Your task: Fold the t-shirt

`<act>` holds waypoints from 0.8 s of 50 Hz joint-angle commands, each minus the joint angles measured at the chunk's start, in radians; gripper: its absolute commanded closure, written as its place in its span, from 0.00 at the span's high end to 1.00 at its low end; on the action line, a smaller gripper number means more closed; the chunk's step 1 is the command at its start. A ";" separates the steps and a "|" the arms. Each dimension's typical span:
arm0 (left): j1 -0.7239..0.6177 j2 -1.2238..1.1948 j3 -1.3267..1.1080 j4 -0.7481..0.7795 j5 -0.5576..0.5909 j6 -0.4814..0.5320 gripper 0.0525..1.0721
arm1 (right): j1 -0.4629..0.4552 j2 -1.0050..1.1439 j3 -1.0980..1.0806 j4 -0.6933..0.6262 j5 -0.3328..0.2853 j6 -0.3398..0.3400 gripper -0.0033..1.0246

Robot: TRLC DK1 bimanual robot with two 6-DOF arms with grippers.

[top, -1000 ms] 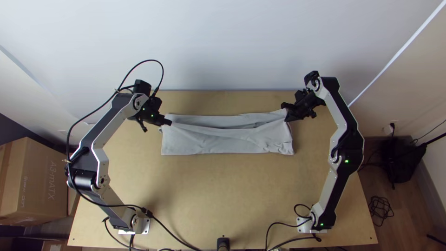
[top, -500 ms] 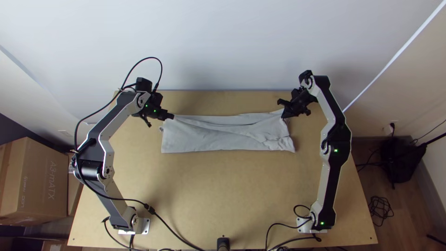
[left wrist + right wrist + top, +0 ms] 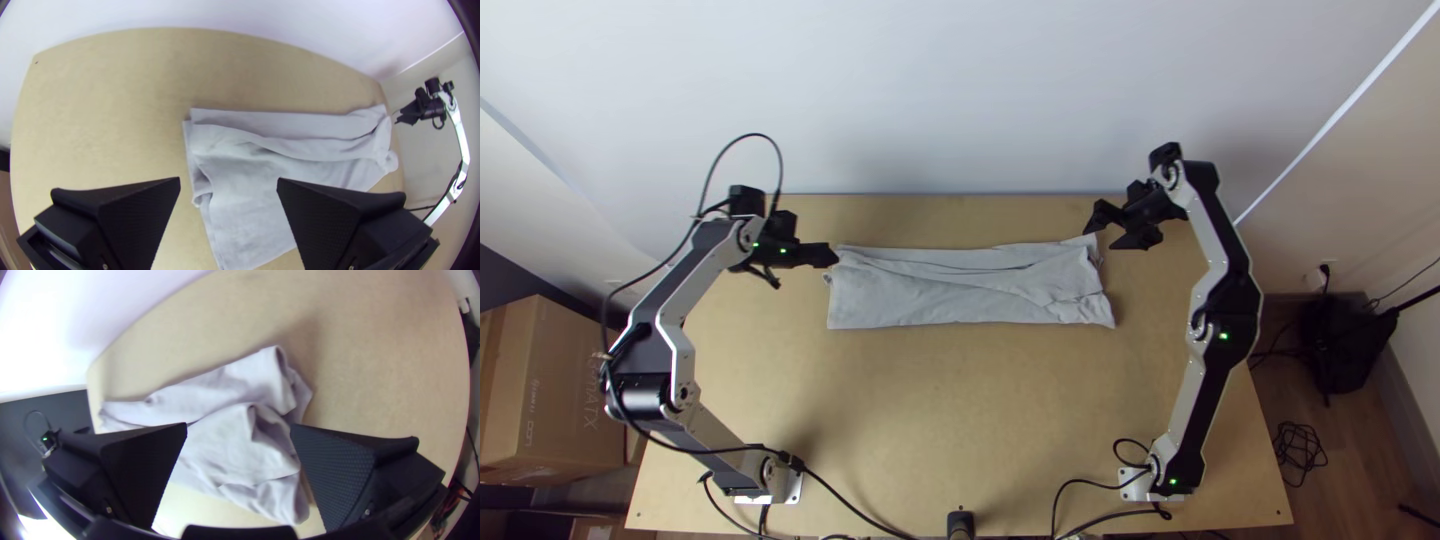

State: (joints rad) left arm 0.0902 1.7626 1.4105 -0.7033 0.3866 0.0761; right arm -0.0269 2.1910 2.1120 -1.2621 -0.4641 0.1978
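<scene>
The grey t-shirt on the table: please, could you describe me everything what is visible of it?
The t-shirt is plain, light grey, soft-looking cloth, folded into a long strip lying crosswise on the wooden table. Wrinkles run along its far side; its right end is crumpled. Near its far corners are the open left hand and right hand, neither gripping it; light contact I cannot rule out.

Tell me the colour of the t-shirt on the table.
Light grey, plain; the t-shirt shows best in the top view.
</scene>
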 commanded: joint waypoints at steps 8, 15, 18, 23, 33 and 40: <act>0.111 -0.046 -0.143 0.033 0.107 -0.013 0.94 | -0.051 -0.192 -0.121 -0.002 -0.378 0.040 0.95; 0.149 -0.040 -0.199 0.080 0.166 -0.016 0.95 | -0.056 -0.255 -0.198 0.027 -0.439 0.032 0.96; 0.161 -0.031 -0.214 0.110 0.173 -0.024 0.95 | -0.057 -0.278 -0.222 0.029 -0.481 0.031 0.96; 0.169 0.011 -0.214 0.120 0.199 -0.035 0.95 | -0.064 -0.313 -0.253 0.029 -0.535 0.031 0.96; 0.160 0.095 -0.206 0.151 0.232 -0.052 0.95 | -0.062 -0.370 -0.277 0.024 -0.559 0.032 0.96; 0.138 0.152 -0.194 0.172 0.230 -0.078 0.95 | -0.062 -0.405 -0.279 0.021 -0.562 0.034 0.96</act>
State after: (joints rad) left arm 0.2436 1.8664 1.2175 -0.5423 0.6071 0.0261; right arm -0.0818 1.8362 1.8519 -1.2377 -1.0077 0.2169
